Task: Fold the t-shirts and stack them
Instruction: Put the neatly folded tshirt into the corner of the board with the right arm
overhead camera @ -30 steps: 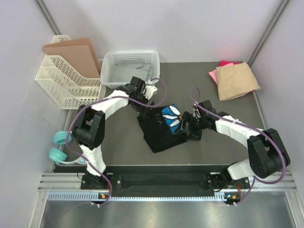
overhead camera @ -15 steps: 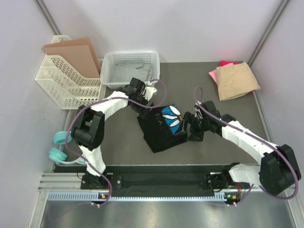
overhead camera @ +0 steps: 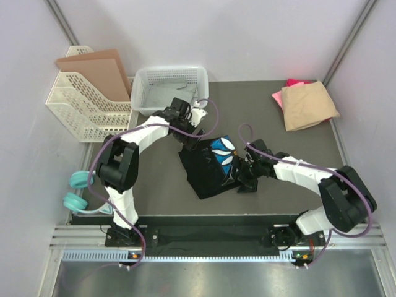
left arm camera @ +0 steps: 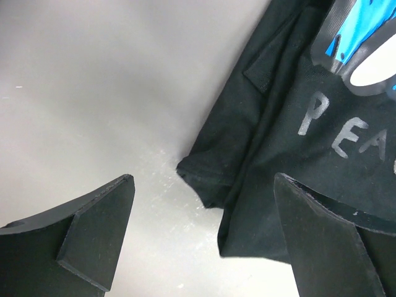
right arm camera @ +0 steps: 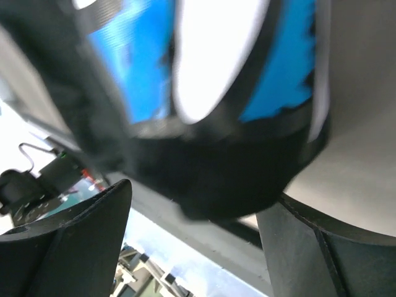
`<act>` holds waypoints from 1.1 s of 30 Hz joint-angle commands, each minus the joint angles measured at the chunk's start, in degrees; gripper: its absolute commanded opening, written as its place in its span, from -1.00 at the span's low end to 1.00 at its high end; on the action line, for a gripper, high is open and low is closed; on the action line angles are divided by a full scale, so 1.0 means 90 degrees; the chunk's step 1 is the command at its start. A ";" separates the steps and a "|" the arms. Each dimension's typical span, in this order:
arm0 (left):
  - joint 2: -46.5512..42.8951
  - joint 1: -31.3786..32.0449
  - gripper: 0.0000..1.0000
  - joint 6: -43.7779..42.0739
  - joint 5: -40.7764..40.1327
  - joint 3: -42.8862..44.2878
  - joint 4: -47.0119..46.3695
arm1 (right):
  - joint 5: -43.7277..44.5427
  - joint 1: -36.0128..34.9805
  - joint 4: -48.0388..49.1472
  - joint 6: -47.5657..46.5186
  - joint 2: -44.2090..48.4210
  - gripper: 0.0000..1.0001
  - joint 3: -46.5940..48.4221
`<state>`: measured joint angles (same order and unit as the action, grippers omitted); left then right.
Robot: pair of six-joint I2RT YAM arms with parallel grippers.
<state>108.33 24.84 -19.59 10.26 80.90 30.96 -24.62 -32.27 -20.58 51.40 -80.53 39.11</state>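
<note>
R end effector, jaws wide, astride black t-shirt edge; L end effector wide too. Risk: pinches top layer only, fold undoes.

t-shirts 3 (black, tan, pink) | basket 1 | rack 1

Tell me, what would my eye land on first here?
A folded black t-shirt with a bright blue-and-white print lies mid-table, with the open left gripper at its far corner and the open right gripper at its right edge. In the far right corner, a folded tan t-shirt lies on a pink one.
</note>
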 commanded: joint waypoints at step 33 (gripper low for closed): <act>-0.0514 0.0775 0.98 0.0283 0.1047 -0.1362 0.0261 | -0.0076 0.2414 -0.1345 -0.2322 -0.4185 0.37 0.4597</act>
<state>106.19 30.20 -17.93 15.94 69.80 31.38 -28.75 -11.27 -30.35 35.59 -111.00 71.53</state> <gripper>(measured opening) 0.991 0.686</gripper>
